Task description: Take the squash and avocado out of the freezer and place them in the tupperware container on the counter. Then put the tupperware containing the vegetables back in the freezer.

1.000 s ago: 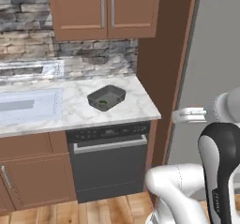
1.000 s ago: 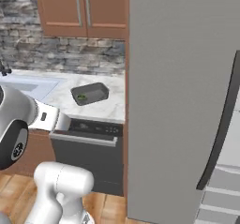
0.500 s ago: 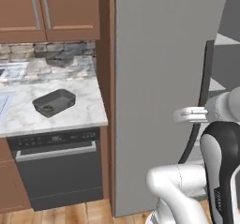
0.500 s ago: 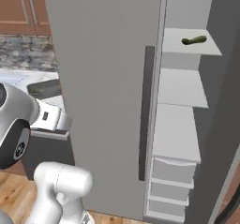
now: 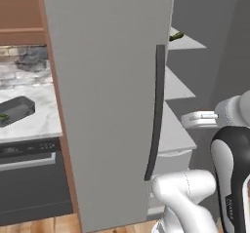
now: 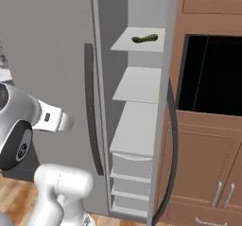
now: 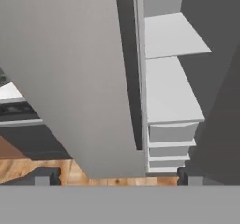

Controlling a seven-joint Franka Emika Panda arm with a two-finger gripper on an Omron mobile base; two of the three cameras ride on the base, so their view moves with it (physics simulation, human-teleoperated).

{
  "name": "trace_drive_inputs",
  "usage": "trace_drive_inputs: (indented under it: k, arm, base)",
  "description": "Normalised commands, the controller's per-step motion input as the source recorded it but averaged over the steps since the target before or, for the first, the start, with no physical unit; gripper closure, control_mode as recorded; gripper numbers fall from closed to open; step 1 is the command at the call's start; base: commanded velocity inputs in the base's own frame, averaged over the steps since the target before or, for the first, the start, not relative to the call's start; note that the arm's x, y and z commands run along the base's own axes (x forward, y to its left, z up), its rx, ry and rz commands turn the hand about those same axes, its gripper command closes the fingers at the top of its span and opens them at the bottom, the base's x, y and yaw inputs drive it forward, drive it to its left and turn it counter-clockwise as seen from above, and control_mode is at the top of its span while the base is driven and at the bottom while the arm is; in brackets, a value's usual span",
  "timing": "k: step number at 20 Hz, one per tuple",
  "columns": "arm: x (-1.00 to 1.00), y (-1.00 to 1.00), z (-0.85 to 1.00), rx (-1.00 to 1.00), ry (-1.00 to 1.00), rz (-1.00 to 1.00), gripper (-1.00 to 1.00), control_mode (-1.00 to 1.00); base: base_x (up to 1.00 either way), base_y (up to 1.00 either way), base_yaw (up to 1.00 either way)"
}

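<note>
Grey freezer door is swung wide, and a dark green veg sits on the top shelf. The tupperware container waits on the marble surface. Hand is spread, holding nothing. Looks like the fetch step: reach up to that shelf next.

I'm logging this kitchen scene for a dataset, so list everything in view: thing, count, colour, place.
freezer: one, matte grey, door open, centre.
door handles: two, dark, vertical on the doors' edges.
shelves: several, pale grey, inside the freezer.
green vegetable: one, dark green, top shelf.
tupperware container: one, dark grey, on the counter.
counter: one, white marble, left of the freezer.
wooden cabinets: brown, right of the freezer.
gripper: one, dark fingertips, open, facing the freezer.
</note>
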Motion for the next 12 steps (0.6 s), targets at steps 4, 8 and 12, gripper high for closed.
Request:
trace_drive_inputs:
  k: [4,8,12]
  arm:
    - [0.0,0.0,0.0,0.0,0.0,0.0,-1.0,1.0]
    - [0.0,0.0,0.0,0.0,0.0,0.0,-1.0,1.0]
    - [0.0,0.0,0.0,0.0,0.0,0.0,-1.0,1.0]
  base:
    - [0.51,-0.51,0.0]
    - [0.74,-0.37,0.0]
    - [0.64,-0.44,0.0]
